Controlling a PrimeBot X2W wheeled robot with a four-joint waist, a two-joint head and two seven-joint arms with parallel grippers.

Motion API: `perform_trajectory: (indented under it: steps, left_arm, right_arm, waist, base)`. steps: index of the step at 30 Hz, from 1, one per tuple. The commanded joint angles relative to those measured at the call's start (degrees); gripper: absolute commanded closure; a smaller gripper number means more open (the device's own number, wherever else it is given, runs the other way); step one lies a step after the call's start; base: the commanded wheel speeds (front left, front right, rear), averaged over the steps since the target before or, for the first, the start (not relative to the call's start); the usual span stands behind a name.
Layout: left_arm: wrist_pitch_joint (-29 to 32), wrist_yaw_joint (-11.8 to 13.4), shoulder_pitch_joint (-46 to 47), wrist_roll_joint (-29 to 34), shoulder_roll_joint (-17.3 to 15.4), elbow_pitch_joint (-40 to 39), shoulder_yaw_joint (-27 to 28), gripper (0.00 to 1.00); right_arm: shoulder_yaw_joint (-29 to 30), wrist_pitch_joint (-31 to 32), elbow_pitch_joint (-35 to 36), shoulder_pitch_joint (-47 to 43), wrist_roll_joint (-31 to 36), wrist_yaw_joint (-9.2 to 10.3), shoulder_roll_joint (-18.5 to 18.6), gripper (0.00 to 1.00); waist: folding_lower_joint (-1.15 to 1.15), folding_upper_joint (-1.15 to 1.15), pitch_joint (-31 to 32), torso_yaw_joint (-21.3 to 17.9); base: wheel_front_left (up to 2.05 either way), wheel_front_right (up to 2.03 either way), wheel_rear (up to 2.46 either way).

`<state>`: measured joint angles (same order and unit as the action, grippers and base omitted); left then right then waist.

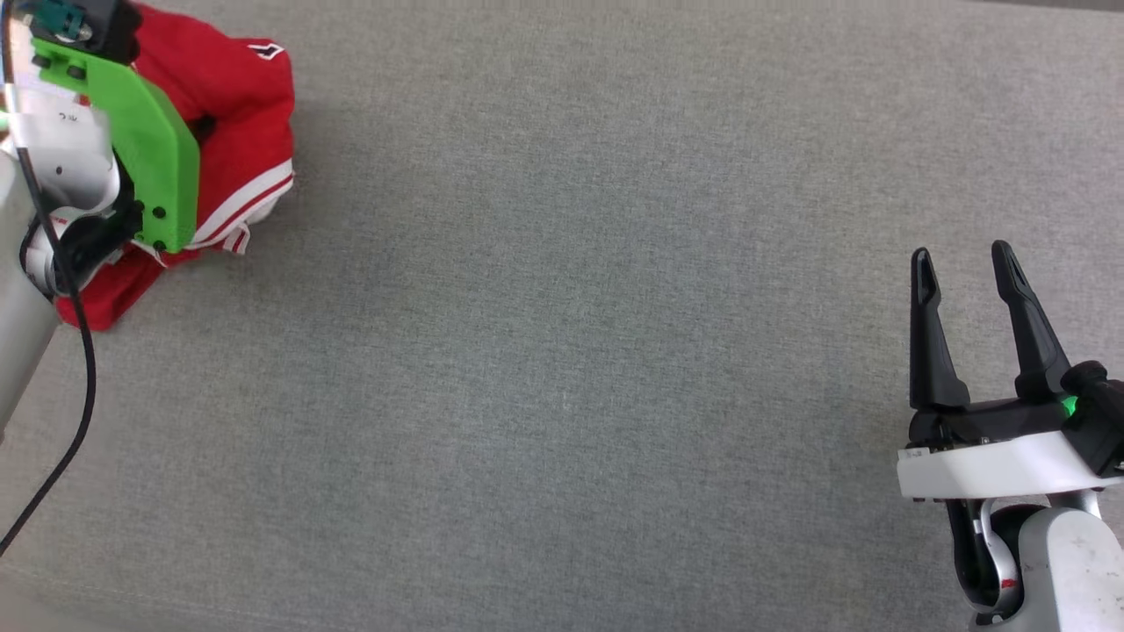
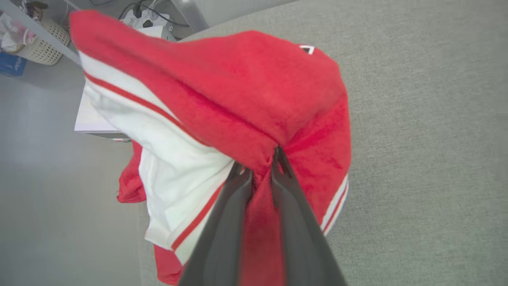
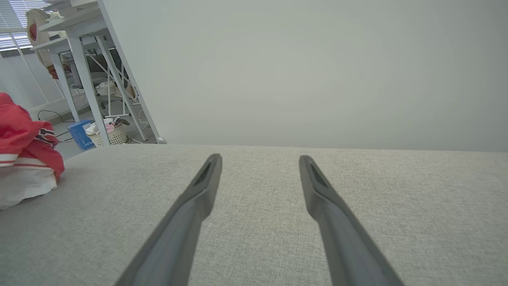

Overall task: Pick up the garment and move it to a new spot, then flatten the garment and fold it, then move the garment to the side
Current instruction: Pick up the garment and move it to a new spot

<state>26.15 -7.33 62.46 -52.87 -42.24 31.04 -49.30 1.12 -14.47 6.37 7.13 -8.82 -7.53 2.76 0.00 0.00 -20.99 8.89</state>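
Note:
The garment (image 1: 233, 114), a red T-shirt with white sleeves and striped trim, lies bunched at the far left corner of the grey surface. In the left wrist view my left gripper (image 2: 260, 159) is shut on a fold of the garment (image 2: 254, 91), red cloth pinched between the two dark fingers. In the head view my left arm's green bracket (image 1: 145, 145) covers part of the shirt and hides the fingers. My right gripper (image 1: 961, 259) hovers open at the lower right, far from the shirt. The right wrist view shows my right gripper (image 3: 260, 159) over bare fabric, with the garment (image 3: 22, 139) at the far left.
The grey upholstered surface (image 1: 580, 351) stretches wide between the two arms. A black cable (image 1: 83, 351) hangs from my left arm. Past the surface edge stand a white table frame (image 3: 85, 79), a wicker basket (image 3: 109, 135) and a blue box (image 3: 79, 133) on the floor.

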Motion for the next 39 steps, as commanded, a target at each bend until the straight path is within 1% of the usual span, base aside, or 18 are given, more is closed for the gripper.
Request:
perform_trajectory:
  steps: [1,6,10,18,23,27,30,34,36,39]
  left_arm:
    - [-0.5,-0.2,1.7,1.1,-0.4,-1.5,-1.1,1.0]
    - [-0.6,-0.2,5.1,3.1,-0.3,-8.0,-5.0,1.0]
    - [-0.1,-0.2,8.0,4.7,0.8,-12.6,-8.3,1.0]
    - [-0.3,-0.2,14.4,4.7,6.0,-18.7,-13.5,1.0]
    - [-1.7,-0.2,18.1,3.8,9.7,-20.2,-16.6,1.0]
    - [-3.5,-0.2,19.5,3.5,12.8,-20.7,-19.6,1.0]
    - [-4.4,-0.2,18.2,2.8,15.4,-20.2,-21.8,1.0]
    - [-4.4,-0.2,13.3,2.8,18.5,-18.0,-23.7,1.0]
    - [-3.2,-0.2,9.4,3.5,19.8,-17.0,-24.0,1.0]
    - [0.5,-0.2,2.1,7.0,20.9,-16.7,-24.0,1.0]
  right_arm:
    - [0.0,-0.5,-0.3,-0.6,-0.5,0.04,0.1,0.0]
    - [0.2,-0.5,-0.6,-1.1,-2.3,0.04,0.1,0.0]
    - [0.4,-0.5,-0.9,-1.8,-3.5,0.04,0.1,0.0]
    - [1.2,-0.5,-1.4,-3.2,-5.3,0.04,0.1,0.0]
    - [1.6,-0.5,-1.5,-3.4,-6.3,0.04,0.1,0.0]
    - [2.2,-0.5,-1.6,-3.6,-6.8,0.04,0.1,0.0]
    - [2.7,-0.5,-1.6,-3.9,-7.0,0.04,0.1,0.0]
    - [2.9,-0.5,-1.7,-4.0,-7.1,0.04,0.1,0.0]
    - [2.8,-0.5,-1.8,-3.7,-7.0,0.04,0.1,0.0]
    - [2.4,-0.5,-1.8,-3.1,-6.7,0.04,0.1,0.0]
  waist:
    - [0.0,0.0,2.2,0.1]
    - [0.0,0.0,4.3,-2.1]
    - [0.0,0.0,5.7,-4.6]
    - [0.0,0.0,7.3,-10.2]
    - [0.0,0.0,7.1,-13.7]
    - [0.0,0.0,6.7,-15.4]
    - [0.0,0.0,6.4,-15.8]
    - [0.0,0.0,6.0,-15.7]
    - [0.0,0.0,5.6,-15.4]
    - [0.0,0.0,4.9,-15.1]
  base:
    - [0.0,0.0,0.0]
    - [0.0,0.0,0.0]
    - [0.0,0.0,0.0]
    - [0.0,0.0,0.0]
    - [0.0,0.0,0.0]
    - [0.0,0.0,0.0]
    - [0.0,0.0,0.0]
    - [0.0,0.0,0.0]
    - [0.0,0.0,0.0]
    - [0.0,0.0,0.0]
